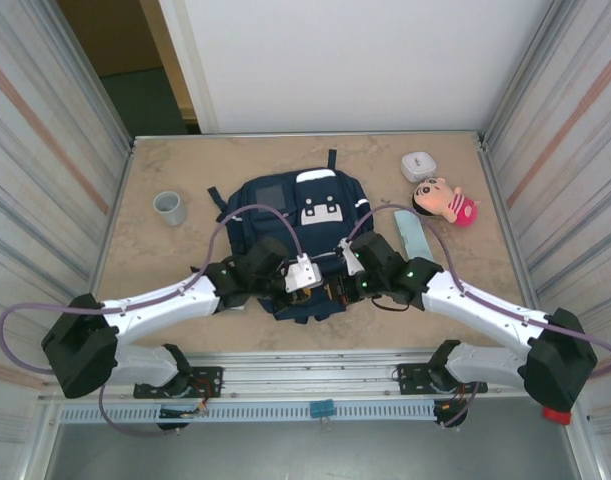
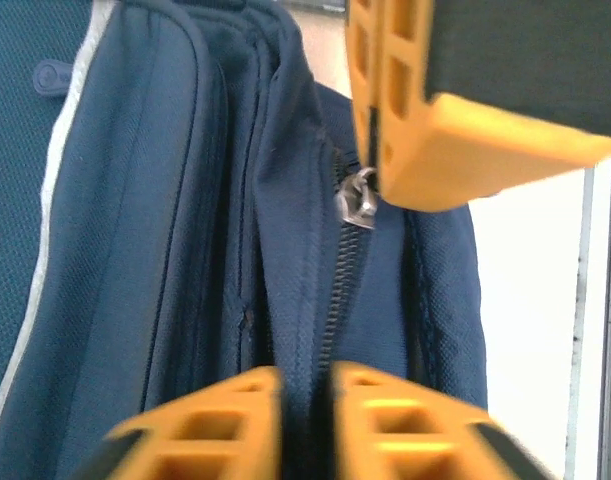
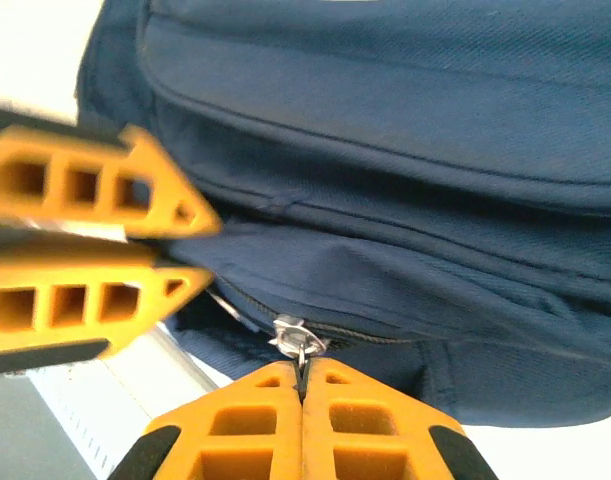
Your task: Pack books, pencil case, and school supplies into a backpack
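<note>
Pinching the zip pull [image 3: 298, 336] in my right gripper [image 3: 303, 378], jaws fully closed on it. My left gripper [image 2: 305, 390] is still closing on a fold of the backpack [image 1: 250, 200] beside the zip. From my left fingers the zip runs toward 12 o'clock, with the pull near 1. From above, the backpack lies mid-table, navy with white patches, its near edge running 9 to 3. I judge the zip must travel along that line.
</note>
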Available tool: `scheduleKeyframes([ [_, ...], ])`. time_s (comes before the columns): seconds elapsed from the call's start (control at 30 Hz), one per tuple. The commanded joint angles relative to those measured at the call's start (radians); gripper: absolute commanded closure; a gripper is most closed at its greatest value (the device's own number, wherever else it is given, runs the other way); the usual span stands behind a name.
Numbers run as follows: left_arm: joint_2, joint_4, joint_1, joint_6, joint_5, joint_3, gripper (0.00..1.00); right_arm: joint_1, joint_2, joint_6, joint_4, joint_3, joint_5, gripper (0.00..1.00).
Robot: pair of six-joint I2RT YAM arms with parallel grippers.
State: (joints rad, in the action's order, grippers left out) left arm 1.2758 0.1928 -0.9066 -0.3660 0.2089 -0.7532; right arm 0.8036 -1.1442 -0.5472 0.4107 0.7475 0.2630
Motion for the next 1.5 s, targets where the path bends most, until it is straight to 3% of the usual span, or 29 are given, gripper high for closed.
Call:
scheduleKeyframes([
  [0.0,-0.082,-0.015,-0.003,-0.044,-0.059,0.01,0.98,-0.063,0.013,0.019,0.071,0.048,-0.035,1.0],
  [0.23,-0.233,0.071,0.007,-0.047,-0.074,0.044,1.0,-0.233,-0.03,0.07,0.093,0.034,-0.052,1.0],
  [0.4,-0.325,0.08,0.036,-0.043,0.019,0.067,1.0,-0.353,-0.035,0.077,0.012,0.017,-0.007,1.0],
  [0.5,-0.354,0.111,0.04,-0.054,-0.013,0.064,1.0,-0.414,-0.047,0.074,-0.032,0.019,0.036,1.0],
  [0.6,-0.369,0.148,0.051,-0.059,-0.064,0.065,0.99,-0.414,-0.043,0.072,-0.076,0.029,0.108,1.0],
  [0.63,-0.368,0.166,0.051,-0.06,-0.062,0.06,0.94,-0.406,-0.037,0.071,-0.09,0.027,0.131,1.0],
  [0.77,-0.36,0.184,0.032,0.025,-0.047,0.042,0.5,-0.337,-0.019,0.076,-0.072,0.045,0.127,1.0],
  [0.87,-0.333,0.1,-0.022,0.136,-0.127,0.039,0.31,-0.295,0.001,0.075,-0.055,0.048,0.1,1.0],
  [0.93,-0.293,0.045,-0.058,0.173,-0.197,0.026,0.26,-0.274,0.015,0.071,-0.047,0.048,0.093,1.0],
  [1.1,-0.11,-0.017,-0.08,0.205,-0.251,-0.067,0.2,-0.228,0.032,0.067,-0.027,0.059,0.064,1.0],
  [1.2,0.013,-0.017,-0.081,0.185,-0.245,-0.14,0.27,-0.206,0.031,0.066,-0.029,0.064,0.056,1.0],
  [1.3,0.098,-0.005,-0.085,0.162,-0.203,-0.182,0.68,-0.208,0.02,0.068,-0.04,0.062,0.057,1.0],
  [1.37,0.1,0.003,-0.089,0.169,-0.211,-0.182,0.9,-0.241,0.007,0.072,-0.045,0.057,0.041,1.0],
  [1.43,0.064,-0.004,-0.09,0.144,-0.193,-0.155,1.0,-0.307,-0.014,0.062,-0.053,0.046,0.064,1.0],
  [1.47,0.037,-0.006,-0.09,0.127,-0.179,-0.14,1.0,-0.341,-0.028,0.062,-0.062,0.041,0.086,1.0],
])
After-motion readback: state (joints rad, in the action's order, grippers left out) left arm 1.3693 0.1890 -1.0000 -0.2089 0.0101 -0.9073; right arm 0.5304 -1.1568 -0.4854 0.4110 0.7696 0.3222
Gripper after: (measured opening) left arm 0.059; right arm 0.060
